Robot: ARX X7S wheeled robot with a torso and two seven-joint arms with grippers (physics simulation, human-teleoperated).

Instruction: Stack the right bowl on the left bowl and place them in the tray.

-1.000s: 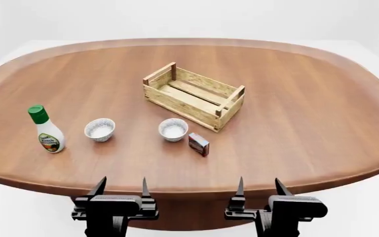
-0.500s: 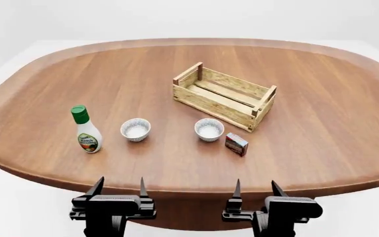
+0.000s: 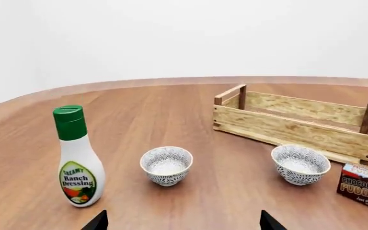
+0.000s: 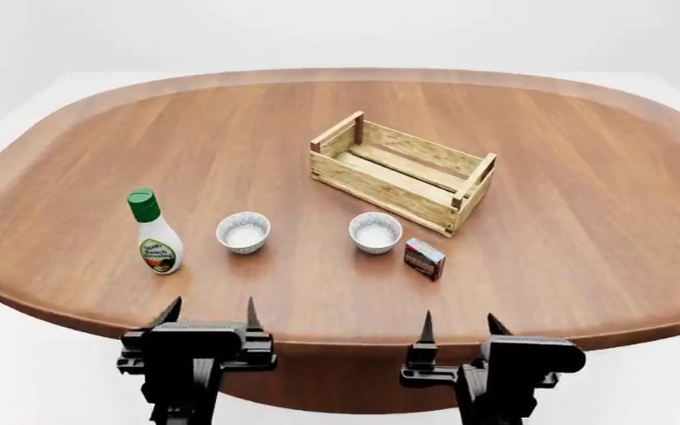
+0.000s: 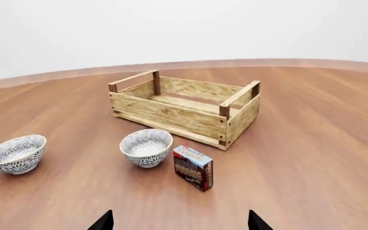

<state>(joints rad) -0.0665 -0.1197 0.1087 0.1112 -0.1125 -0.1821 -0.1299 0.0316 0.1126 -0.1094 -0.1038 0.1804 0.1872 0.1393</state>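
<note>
Two small patterned white bowls stand apart on the wooden table. The left bowl (image 4: 243, 232) (image 3: 166, 165) (image 5: 15, 154) sits right of a dressing bottle. The right bowl (image 4: 375, 232) (image 3: 300, 164) (image 5: 146, 147) sits just in front of the tray (image 4: 402, 172) (image 3: 297, 121) (image 5: 185, 107), an empty light-wood slatted crate with corner posts. My left gripper (image 4: 210, 312) (image 3: 182, 225) and right gripper (image 4: 459, 325) (image 5: 180, 224) are open and empty, at the table's near edge, well short of the bowls.
A white ranch dressing bottle with a green cap (image 4: 155, 233) (image 3: 76, 156) stands left of the left bowl. A small dark red pudding box (image 4: 424, 258) (image 5: 193, 168) (image 3: 364, 186) stands right of the right bowl, in front of the tray's near corner.
From one second ago the view shifted, so everything on the table slid right in the picture. Since half a second ago both grippers have risen slightly toward the table edge. Nothing on the table moved.
</note>
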